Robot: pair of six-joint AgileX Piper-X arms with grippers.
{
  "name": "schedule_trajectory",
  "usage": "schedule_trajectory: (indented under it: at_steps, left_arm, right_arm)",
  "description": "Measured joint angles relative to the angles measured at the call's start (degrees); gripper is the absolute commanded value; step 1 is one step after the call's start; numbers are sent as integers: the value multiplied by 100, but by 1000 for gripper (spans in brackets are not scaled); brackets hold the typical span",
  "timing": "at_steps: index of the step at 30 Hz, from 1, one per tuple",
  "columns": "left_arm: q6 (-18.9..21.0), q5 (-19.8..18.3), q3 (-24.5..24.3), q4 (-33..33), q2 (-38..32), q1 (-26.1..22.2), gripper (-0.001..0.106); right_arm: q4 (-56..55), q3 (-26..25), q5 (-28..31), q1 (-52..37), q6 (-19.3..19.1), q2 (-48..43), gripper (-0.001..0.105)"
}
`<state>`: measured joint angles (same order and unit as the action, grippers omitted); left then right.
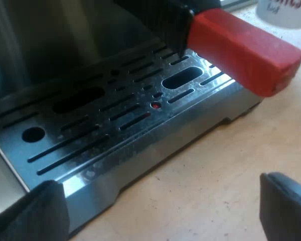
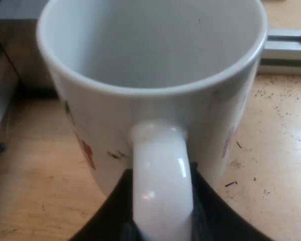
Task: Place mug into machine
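Nothing fully legible. White ceramic mug (image 1: pixel 283 12) has red lettering with a small grey line under it, both cut off and unreadable. Red and green marks on its side (image 2: pixel 83 145) are also unreadable.

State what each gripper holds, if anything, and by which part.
The right gripper holds the white mug by its handle. The left gripper, open near the machine's drip tray, holds nothing.

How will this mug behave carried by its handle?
The mug looks like glazed ceramic: rigid, probably chippable on the metal drip tray. It shows empty, so likely light. Its glossy handle between the right fingers could let it swivel.
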<state>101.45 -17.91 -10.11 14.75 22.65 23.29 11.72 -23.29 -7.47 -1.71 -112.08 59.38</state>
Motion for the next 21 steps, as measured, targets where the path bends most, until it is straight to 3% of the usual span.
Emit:
schedule_trajectory:
  at_steps: [9, 13, 21]
  left_arm:
    - [-170, 37, 12, -72, 0, 0, 80]
    - [-380, 45, 235, -417, 0, 0, 80]
    - [-640, 45, 267, -640, 11, 0, 80]
  right_arm:
    - [-1822, 25, -105, 0, -170, -2053, 0]
    - [-2751, 35, -401, 0, -194, -2829, 0]
    - [-3945, 59, -514, 1119, -157, -4075, 0]
